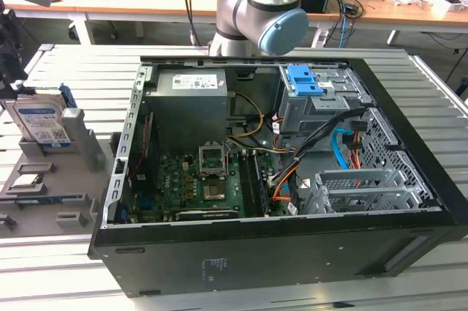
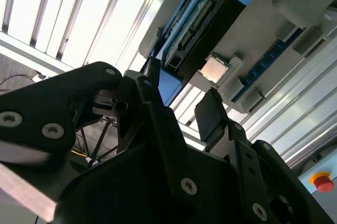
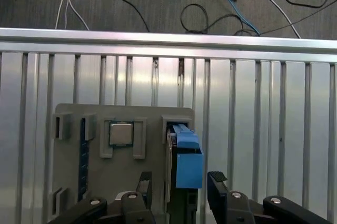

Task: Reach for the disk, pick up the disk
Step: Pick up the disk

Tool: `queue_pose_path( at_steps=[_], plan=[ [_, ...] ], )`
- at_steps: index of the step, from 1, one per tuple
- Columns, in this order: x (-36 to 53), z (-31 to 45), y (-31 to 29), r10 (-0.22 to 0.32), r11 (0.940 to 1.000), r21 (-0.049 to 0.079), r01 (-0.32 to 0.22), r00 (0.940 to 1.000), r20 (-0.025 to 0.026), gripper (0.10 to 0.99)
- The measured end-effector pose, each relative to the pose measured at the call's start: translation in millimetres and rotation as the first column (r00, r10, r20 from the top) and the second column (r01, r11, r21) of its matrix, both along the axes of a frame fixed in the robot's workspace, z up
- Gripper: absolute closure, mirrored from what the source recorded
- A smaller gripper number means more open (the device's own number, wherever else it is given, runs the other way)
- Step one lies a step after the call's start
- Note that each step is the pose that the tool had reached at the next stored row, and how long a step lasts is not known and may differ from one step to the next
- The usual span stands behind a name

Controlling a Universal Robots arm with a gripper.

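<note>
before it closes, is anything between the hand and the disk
Nothing visible: in the first wrist view the open hand hangs over the upright silver-grey metal disk with blue plastic rails in its grey holder.

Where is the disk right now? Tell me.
At the exterior view's left, the disk stands upright in the grey holder, beside the open computer case. In the first wrist view the open pincer flanks it.

The disk (image 1: 38, 122) has a dull silver-grey metal body, a paper label and smooth blue plastic rails. The holder (image 1: 44, 197) is matt grey plastic. The counter (image 1: 80, 69) is ribbed bare aluminium with a soft sheen. The end effector (image 3: 180, 182) is matt black, with bright metal screw heads.
</note>
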State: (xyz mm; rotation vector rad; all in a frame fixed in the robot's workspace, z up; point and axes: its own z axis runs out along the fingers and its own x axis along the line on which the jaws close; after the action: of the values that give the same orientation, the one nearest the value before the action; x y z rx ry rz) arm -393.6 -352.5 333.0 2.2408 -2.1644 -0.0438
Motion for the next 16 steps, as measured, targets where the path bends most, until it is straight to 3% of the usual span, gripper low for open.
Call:
queue_pose_path(
  at_steps=[6,16],
  plan=[
    [-0.1,-13.7,1.2,0.002,1.0000,0.000,-0.002,1.0000,0.0000,0.545],
    [-0.1,-21.0,1.2,0.002,1.0000,0.000,-0.002,1.0000,0.0000,0.545]
  ],
)
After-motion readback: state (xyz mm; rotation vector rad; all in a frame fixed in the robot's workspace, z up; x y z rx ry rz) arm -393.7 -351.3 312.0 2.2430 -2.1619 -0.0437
